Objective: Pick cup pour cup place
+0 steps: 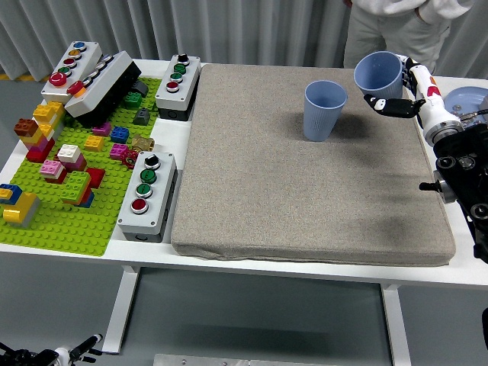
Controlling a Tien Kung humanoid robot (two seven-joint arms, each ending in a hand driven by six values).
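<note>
Head view: lifted blue plastic cup (378, 74) clasped in the fingers of the black-and-white right hand (402, 95), held clear of the grey felt mat (305, 168), rim tipped slightly left. Just left and below, upright on the mat, second blue plastic cup (325, 110), the likely pour target. Right forearm angled in from the right edge. Left hand just visible at the bottom-left edge.

Two pale blue plastic cups: one standing cup (325, 110) upper centre-right, one raised cup (378, 75) in the white-and-black robot hand (408, 93) with a red mark. Grey-beige woven mat (305, 191) on the white table (191, 259). Lime-green studded baseplate (53, 221) at left carries red, yellow, pink, blue, white bricks (65, 160).
</note>
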